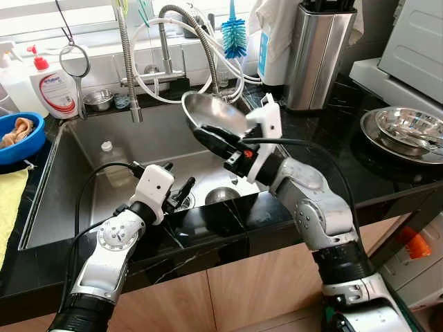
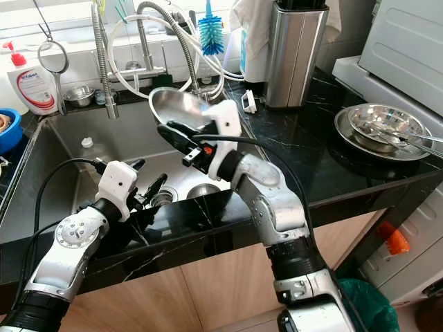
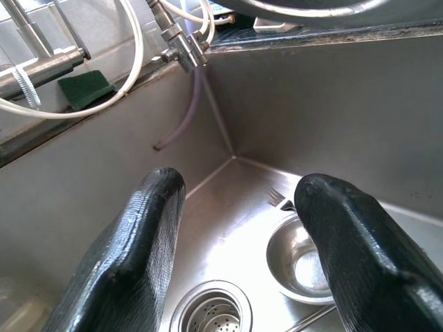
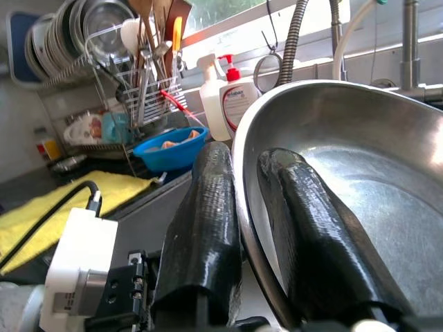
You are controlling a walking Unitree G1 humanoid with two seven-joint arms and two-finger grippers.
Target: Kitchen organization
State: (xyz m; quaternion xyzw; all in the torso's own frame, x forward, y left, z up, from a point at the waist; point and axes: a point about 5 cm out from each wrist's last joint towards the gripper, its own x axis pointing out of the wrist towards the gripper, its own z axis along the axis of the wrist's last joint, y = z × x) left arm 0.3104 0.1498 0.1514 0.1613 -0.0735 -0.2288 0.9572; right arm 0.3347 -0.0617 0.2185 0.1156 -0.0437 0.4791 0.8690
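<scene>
The right gripper is clamped on the rim of a steel plate, held tilted above the sink at centre frame. The left gripper, fingers apart, hovers lower left over the basin, nearer the small bowl.

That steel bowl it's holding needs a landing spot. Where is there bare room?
The right tool grips the steel bowl by its rim above the sink. Free: the black counter between the steel canister and the stacked plates. Crowded: the sink floor near the drain, with a small bowl, a fork and the left tool.
</scene>
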